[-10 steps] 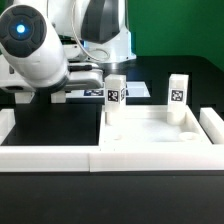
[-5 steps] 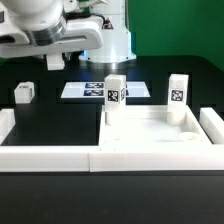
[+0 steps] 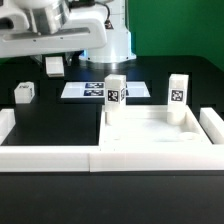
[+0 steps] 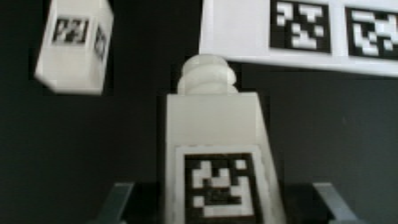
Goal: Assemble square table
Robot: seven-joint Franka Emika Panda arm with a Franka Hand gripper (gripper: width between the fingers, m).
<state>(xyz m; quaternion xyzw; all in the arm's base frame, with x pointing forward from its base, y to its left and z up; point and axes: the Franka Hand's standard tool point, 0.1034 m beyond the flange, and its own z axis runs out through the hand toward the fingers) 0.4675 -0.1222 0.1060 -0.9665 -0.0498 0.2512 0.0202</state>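
Hand [image 4: 217, 198] is held with fingers [image 4: 118, 202] apart astride a leg [image 4: 217, 125]; a second leg [image 3: 25, 93] is seen on the desk [image 3: 60, 106] at nine o'clock from the marker board [image 3: 90, 90].

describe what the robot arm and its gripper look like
The arm is a bulky, rounded white shell with darker grey seams between its segments, on a pale grey-white base. In the wrist view the gripper shows two slim, dark grey fingers, blurred. A dark cable can be made out along the upper part of the arm.
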